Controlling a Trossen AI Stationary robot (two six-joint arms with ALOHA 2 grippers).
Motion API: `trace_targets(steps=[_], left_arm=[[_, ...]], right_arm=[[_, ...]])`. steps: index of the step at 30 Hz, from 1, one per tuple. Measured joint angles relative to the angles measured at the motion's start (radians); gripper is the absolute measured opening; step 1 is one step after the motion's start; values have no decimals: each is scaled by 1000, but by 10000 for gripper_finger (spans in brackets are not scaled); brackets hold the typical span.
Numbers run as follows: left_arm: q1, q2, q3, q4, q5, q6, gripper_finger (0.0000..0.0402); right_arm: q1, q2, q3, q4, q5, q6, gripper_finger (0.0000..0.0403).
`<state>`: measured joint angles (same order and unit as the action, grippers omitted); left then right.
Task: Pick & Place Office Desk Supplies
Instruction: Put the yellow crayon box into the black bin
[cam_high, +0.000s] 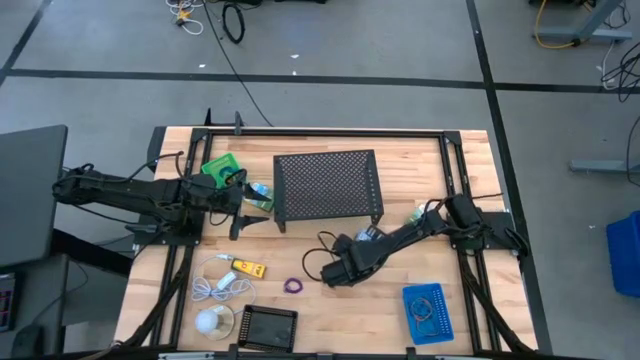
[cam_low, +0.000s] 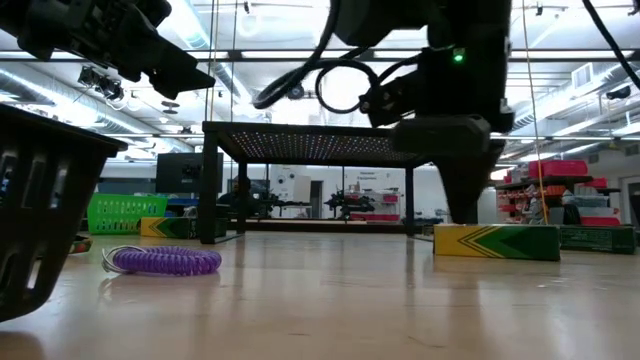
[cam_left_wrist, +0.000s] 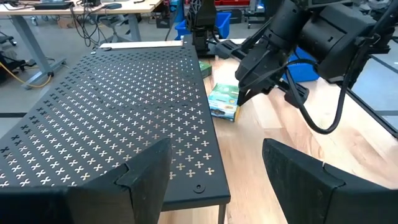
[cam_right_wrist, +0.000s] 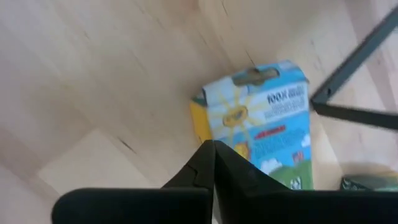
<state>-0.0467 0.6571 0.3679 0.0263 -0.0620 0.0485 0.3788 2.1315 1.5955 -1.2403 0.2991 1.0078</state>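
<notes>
On the wooden slatted table (cam_high: 330, 320), a black perforated metal shelf on thin legs (cam_high: 328, 185) stands near the middle, and both dark arms work close to it. From the left side the left gripper (cam_high: 240, 212) reaches to the shelf's left edge, and its wrist view shows its two dark fingers (cam_left_wrist: 146, 171) spread well apart above the shelf's corner, holding nothing. From the right side the right gripper (cam_high: 333, 273) stretches across the table in front of the shelf, and its wrist view shows its fingers pressed together with nothing between them, their tip (cam_right_wrist: 211, 155) hanging over a small blue and yellow printed box (cam_right_wrist: 258, 124) that lies flat on the wood. A green-blue packet (cam_left_wrist: 224, 102) rests on the table beside the shelf's left side. A small purple coiled loop (cam_high: 293, 286) lies on the wood just left of the right gripper, apart from it. A green mesh tray (cam_high: 222, 166) sits behind the left gripper, a yellow block (cam_high: 248, 267) lies in front of it near a white coiled cable (cam_high: 222, 283), and a black tray (cam_high: 268, 326) stands at the front edge beside a white round ball (cam_high: 210, 321). A blue tray (cam_high: 428, 312) holding thin loops sits at the front right.
</notes>
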Motion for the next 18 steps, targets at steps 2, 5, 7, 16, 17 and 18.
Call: trace_targets(steps=[2, 5, 7, 16, 17, 18], left_arm=[[0, 0, 0, 0, 0, -4, 260], [0, 0, 0, 0, 5, -5, 260], [0, 0, 0, 0, 14, -5, 260], [0, 0, 0, -2, 18, -4, 260], [0, 0, 0, -5, 18, -4, 260], [0, 0, 0, -10, 18, -4, 260]], right_arm=[[7, 0, 0, -8, 1, 12, 4], [12, 0, 2, 13, -3, 3, 7], [12, 0, 2, 58, -26, -47, 13], [-8, -2, 3, 228, -72, -238, 69], [-9, -5, 3, 213, -77, -236, 78], [-9, -11, 3, 191, -84, -229, 87]])
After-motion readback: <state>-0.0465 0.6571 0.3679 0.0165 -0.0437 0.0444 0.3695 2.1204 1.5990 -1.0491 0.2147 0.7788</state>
